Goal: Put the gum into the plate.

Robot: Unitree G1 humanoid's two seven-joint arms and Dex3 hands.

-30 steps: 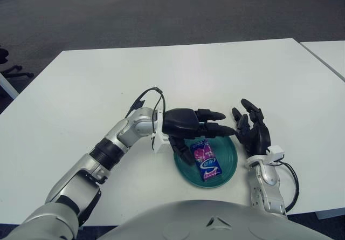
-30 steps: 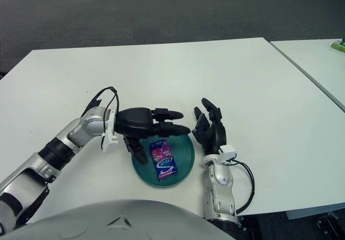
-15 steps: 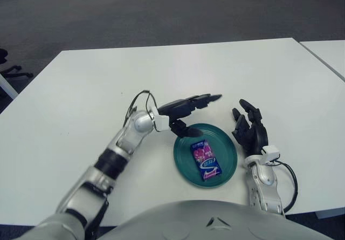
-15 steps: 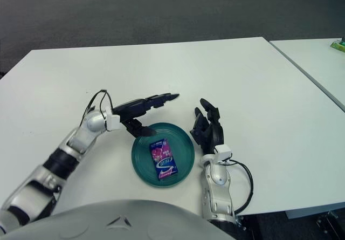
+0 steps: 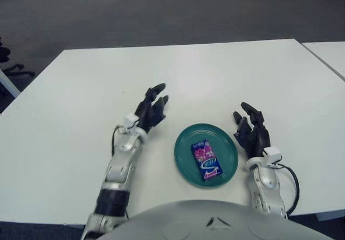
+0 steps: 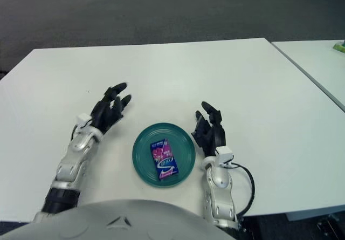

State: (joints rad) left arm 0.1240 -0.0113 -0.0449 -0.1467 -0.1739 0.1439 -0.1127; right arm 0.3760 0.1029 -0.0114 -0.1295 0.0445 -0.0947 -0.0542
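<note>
1. The gum [image 5: 205,160] lies flat inside the green plate [image 5: 186,141] at the near edge of the white table [image 5: 215,73]; the task looks complete
2. The left hand [image 5: 150,109], fingers spread and empty, has pulled back from over the plate to its left
3. The right hand [image 5: 251,134] hovers open, empty, right of the plate

Gum [image 5: 206,159]: flat purple-and-blue pack, lying face up, slightly angled, near the middle of the round teal plate [image 5: 186,140].
</note>
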